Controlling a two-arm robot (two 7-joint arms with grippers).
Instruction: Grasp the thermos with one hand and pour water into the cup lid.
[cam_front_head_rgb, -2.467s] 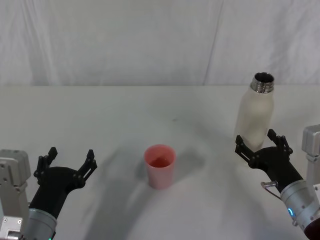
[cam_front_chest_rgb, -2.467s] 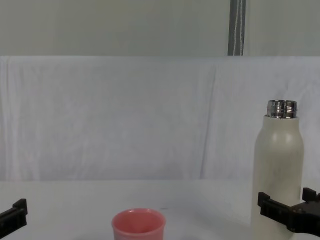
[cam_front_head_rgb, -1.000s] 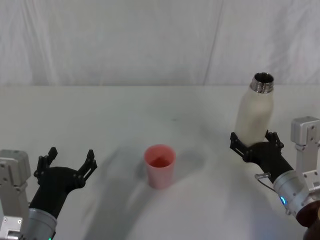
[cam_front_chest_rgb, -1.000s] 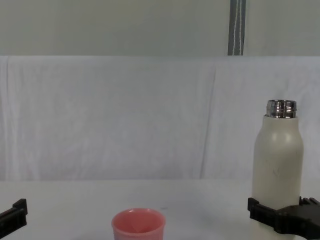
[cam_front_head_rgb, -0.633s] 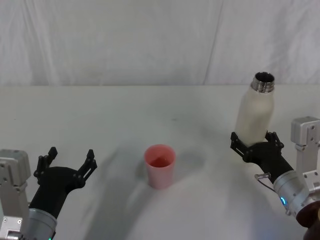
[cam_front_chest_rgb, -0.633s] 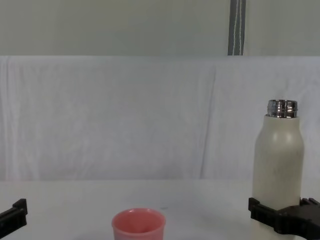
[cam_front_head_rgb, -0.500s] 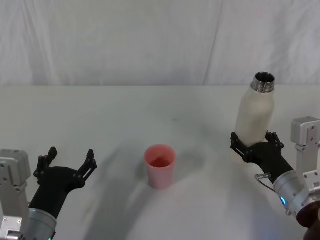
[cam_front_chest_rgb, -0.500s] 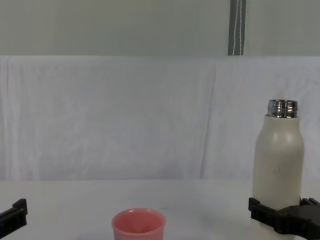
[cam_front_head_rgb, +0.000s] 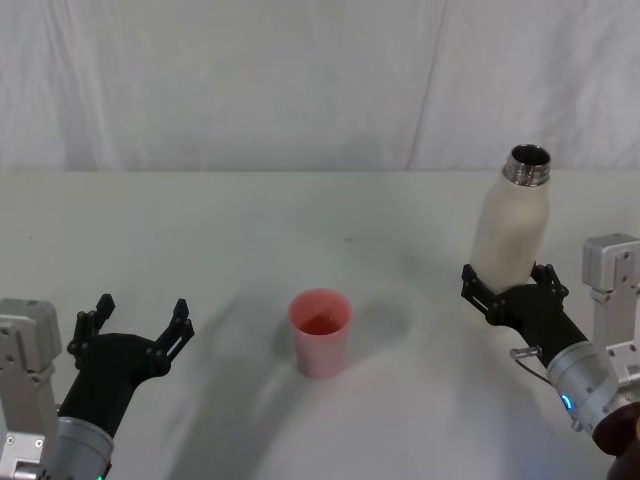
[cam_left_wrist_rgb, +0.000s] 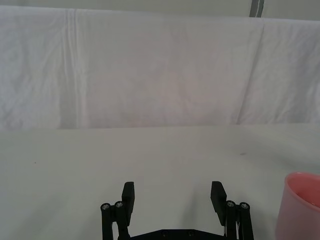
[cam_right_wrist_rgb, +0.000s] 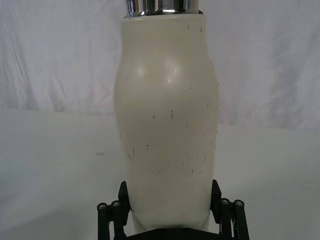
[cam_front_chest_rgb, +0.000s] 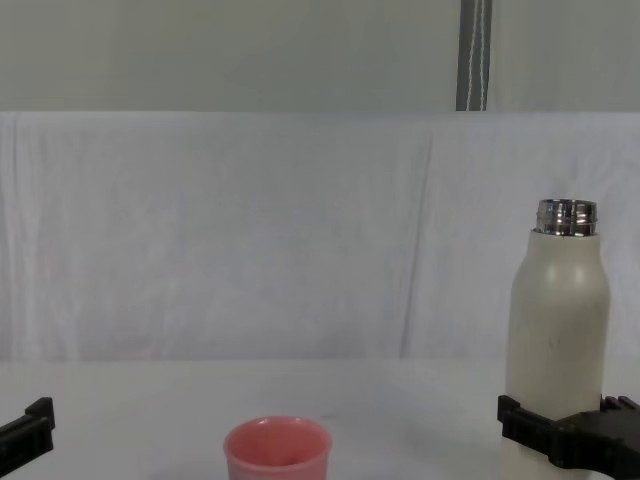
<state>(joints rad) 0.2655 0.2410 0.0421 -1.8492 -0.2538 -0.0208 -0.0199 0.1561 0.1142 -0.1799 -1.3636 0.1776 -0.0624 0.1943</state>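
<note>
White cloth covers the bench and hangs as a backdrop behind it. On the bench's right side stands the thermos, a tall cream-white bottle, upright, with its shiny threaded steel neck uncapped and open at the top. In the right wrist view its matte body shows small dark scuffs.

Around the thermos's lower body sits the right end effector, its black fingers pressed against either side of the bottle, so it is holding the thermos near the base. In the chest view the same grip shows as a black band across the bottle's bottom.

At the bench's near left the left end effector hovers with its fingers spread wide and nothing between them, well apart from the other things.

Near the middle of the bench, between the two arms, stands the cup lid, a small salmon-pink cup, upright and open-mouthed, much shorter than the thermos and well apart from it.
</note>
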